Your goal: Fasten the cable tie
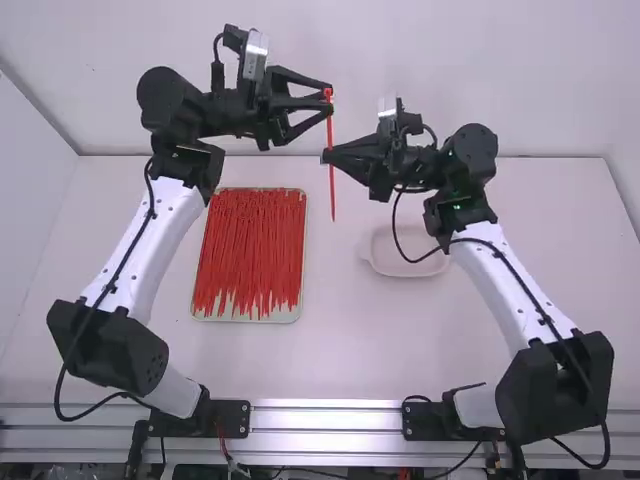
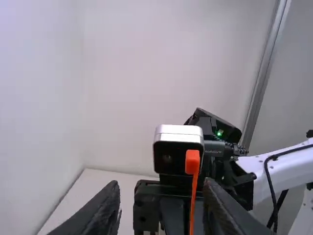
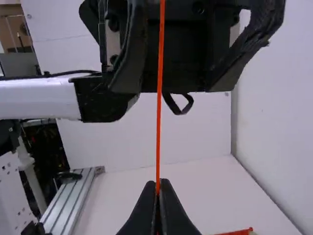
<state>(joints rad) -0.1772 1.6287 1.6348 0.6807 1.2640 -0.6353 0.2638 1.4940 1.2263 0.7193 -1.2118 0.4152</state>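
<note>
Right gripper (image 3: 157, 190): clamped mid-length on the strap of the cable tie (image 1: 331, 185).
Cable tie: upright in the air above the table (image 1: 340, 340), head uppermost.
Left gripper (image 1: 327, 101): jaws apart, tie's head at its fingertips.
Handling: probably close left just below the head, leaving the slot unobstructed for the tail.
Beyond: tray (image 1: 250, 319) of spare ties; white dish (image 1: 400, 262).

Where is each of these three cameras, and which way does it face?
High view: above and behind, looking down on the table; left arm and right arm show.
Left wrist view: on the left wrist, facing the right arm's camera and the tie; the open left end effector at the edge.
Right wrist view: on the right wrist, facing the left end effector; the right end effector pinches the tie.
Shared: the wrist views face each other; all show the tie.
</note>
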